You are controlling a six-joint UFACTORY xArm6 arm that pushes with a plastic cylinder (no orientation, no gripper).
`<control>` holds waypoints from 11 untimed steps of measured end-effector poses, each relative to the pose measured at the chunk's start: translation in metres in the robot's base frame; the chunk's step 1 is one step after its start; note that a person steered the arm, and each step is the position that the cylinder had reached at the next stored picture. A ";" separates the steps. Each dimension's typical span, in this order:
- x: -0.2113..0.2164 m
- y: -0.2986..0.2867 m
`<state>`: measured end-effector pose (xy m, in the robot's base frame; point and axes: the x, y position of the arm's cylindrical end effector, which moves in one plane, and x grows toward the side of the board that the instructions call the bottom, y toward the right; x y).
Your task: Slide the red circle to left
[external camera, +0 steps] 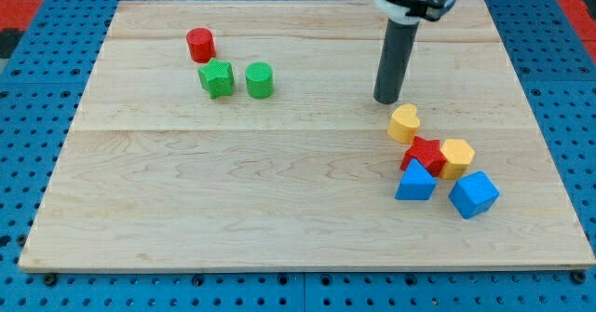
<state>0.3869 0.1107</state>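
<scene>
**A:** What lies nearest the view's bottom?

**B:** A bare stretch of the wooden board [233, 219], then a cluster at the view's right. The blue cube [474, 195] and the blue triangular block [415, 183] sit lowest, side by side. Just above them the red star-shaped block [426, 152] touches the blue triangular block, and the yellow hexagonal block [457, 156] presses against the red one's right side.

**A:** And further up?

**B:** The yellow heart-shaped block [404, 123] sits just above the red star-shaped block, near it or touching; I cannot tell which. My tip [387, 100] rests on the board just above and slightly left of that heart, close by but apart from it.

**A:** Does the arm have hold of anything?

**B:** There are no jaws to open or close, only the straight dark rod, and it holds nothing.

**A:** Where is the red circle?

**B:** The red circle [200, 45] stands at the view's upper left, well apart from my tip. Just below it sits the green star-shaped block [216, 78], touching or nearly so, and the green cylinder [260, 80] stands just right of that.
</scene>
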 end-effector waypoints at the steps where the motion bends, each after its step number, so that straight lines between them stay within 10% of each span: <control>1: 0.029 0.003; 5: -0.008 -0.019; 11: -0.086 -0.250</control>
